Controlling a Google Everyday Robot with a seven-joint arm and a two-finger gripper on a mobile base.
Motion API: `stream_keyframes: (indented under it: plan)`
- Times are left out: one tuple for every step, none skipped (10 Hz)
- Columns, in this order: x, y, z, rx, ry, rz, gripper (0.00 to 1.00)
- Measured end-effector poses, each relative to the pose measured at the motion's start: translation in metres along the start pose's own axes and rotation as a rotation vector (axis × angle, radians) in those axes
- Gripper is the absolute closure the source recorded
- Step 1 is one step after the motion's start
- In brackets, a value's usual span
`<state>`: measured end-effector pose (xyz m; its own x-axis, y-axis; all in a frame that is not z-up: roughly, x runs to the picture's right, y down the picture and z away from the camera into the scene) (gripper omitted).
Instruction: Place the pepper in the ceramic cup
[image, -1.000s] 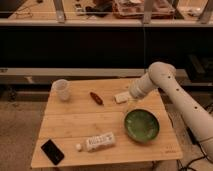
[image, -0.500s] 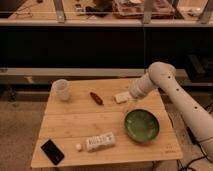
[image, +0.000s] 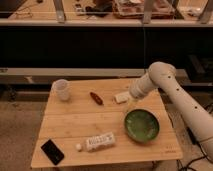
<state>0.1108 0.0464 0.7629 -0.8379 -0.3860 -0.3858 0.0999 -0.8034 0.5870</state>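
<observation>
Camera view: 1 pepper (image: 96, 98), 1 ceramic cup (image: 61, 89), 1 hand (image: 131, 103) (near bowl (image: 145, 128))

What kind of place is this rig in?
Probably a lab or office test area, though I can't be sure: a small wooden table staged with a phone, green bowl and ceramic cup, and a long dark counter behind. The gripper hangs open between the white block and the bowl.

Single raised camera, mid-distance, looking down across table (image: 75, 125); jaws right of centre.
</observation>
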Motion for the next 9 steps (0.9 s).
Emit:
stream_keyframes:
  plan:
    - [0.004,0.008,-0.002,-0.021,-0.008,0.012,0.2]
    - [0.017,0.026,-0.005,-0.067,-0.015,0.035,0.2]
    - [0.033,0.051,-0.007,-0.139,-0.019,0.071,0.2]
    - [0.037,0.065,-0.008,-0.189,-0.025,0.104,0.2]
    - [0.036,0.08,-0.009,-0.252,-0.035,0.16,0.2]
    - [0.032,0.088,-0.006,-0.296,-0.043,0.22,0.2]
    - [0.023,0.092,0.002,-0.338,-0.045,0.321,0.2]
    - [0.019,0.09,0.009,-0.345,-0.039,0.379,0.2]
    - [0.016,0.083,0.022,-0.338,-0.024,0.45,0.2]
